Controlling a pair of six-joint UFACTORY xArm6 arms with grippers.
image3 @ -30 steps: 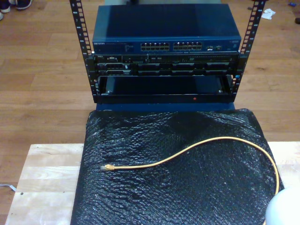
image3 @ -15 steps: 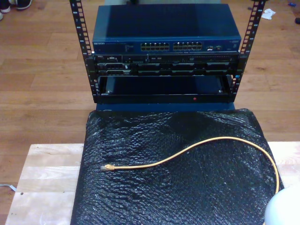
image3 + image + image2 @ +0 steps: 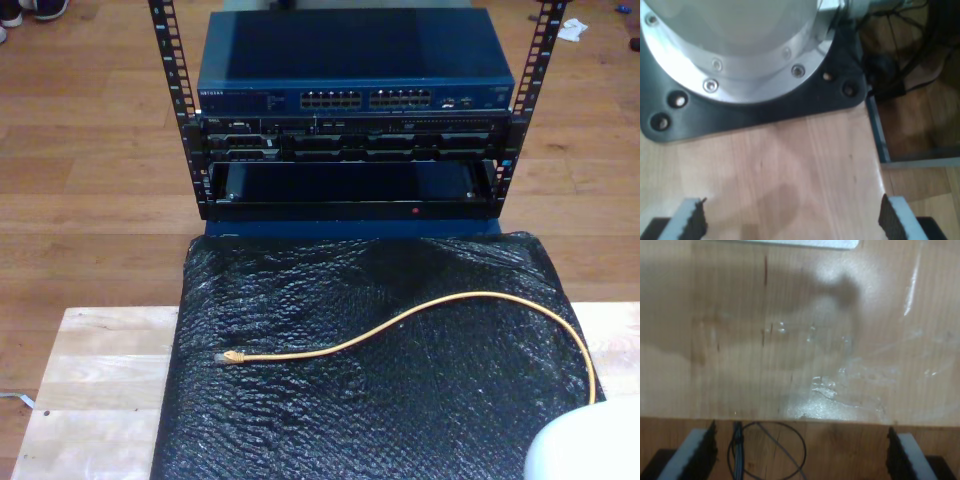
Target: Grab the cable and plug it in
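Well, the long thin yellow-orange network cable lies loose on the crinkled black plastic sheet that covers most of the pale wooden table. Its small clear plug tip rests toward the sheet's edge at the exterior view's left, and from there the cable runs across, arches up, then curves down toward the sheet's corner at the exterior view's lower right, where a rounded white arm housing pokes in. Beyond the table's far edge stands a black rack with a dark blue network switch, its row of ports facing the table.

My first gripper hangs wide open over bare wood near a black base plate, nothing between its jaws. My second gripper is likewise spread wide over bare wood, holding nothing.

Neither wrist view takes in the cable, so I cannot tell which arm is nearer. The plug end points sideways to the rack, so it will probably need turning before insertion.
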